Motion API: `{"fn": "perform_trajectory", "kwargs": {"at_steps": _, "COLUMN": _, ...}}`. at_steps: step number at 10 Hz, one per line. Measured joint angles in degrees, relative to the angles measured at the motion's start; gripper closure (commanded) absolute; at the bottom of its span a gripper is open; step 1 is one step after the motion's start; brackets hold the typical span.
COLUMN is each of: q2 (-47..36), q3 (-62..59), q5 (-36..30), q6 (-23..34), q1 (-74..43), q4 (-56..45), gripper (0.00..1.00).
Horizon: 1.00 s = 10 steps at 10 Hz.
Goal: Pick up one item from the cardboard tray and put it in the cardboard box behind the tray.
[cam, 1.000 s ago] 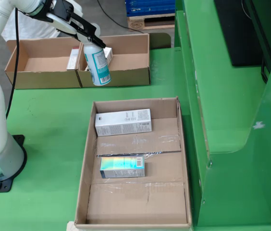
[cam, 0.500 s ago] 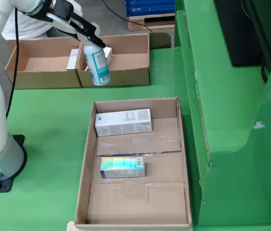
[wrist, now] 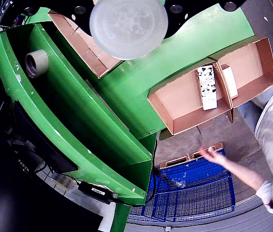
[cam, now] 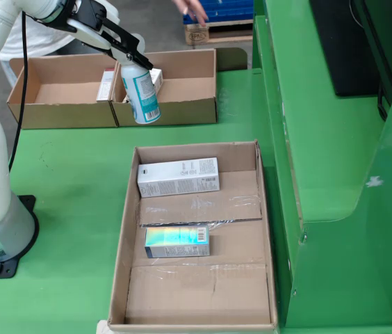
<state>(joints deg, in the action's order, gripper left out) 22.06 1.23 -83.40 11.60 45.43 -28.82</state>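
Pick is done: my pincer [cam: 128, 56] is clamped on the neck of the spray bottle [cam: 142, 94], which hangs cap-up, base down, clear of the cardboard tray [cam: 122, 236]. In the fixed view the bottle sits over the front wall of the cardboard box [cam: 182, 104], right beside the divider between its two compartments, so I judge the carry is nearly finished and only the last bit of travel, the lowering and the release are left. Can't tell from that angle whether the base is already past the box's front wall or just ahead of it; the wrist view shows the bottle's round base [wrist: 128, 26] only at the top, so it doesn't settle it. The box already holds a white carton [cam: 105, 85] in the left compartment and another [cam: 156, 77] just behind the bottle. The tray, near side of the green surface [cam: 71, 181], has a long white box [cam: 178, 177] and an iridescent box [cam: 176, 241] left. A person's hand [cam: 193, 10] shows at the far edge, well apart from the box.
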Motion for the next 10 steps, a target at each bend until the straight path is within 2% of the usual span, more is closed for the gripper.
{"fn": "perform_trajectory", "kwargs": {"at_steps": 10, "q2": 0.0, "q3": 0.0, "q5": 0.0, "q6": 0.0, "q1": -0.1, "q4": 0.0, "gripper": 1.0}}
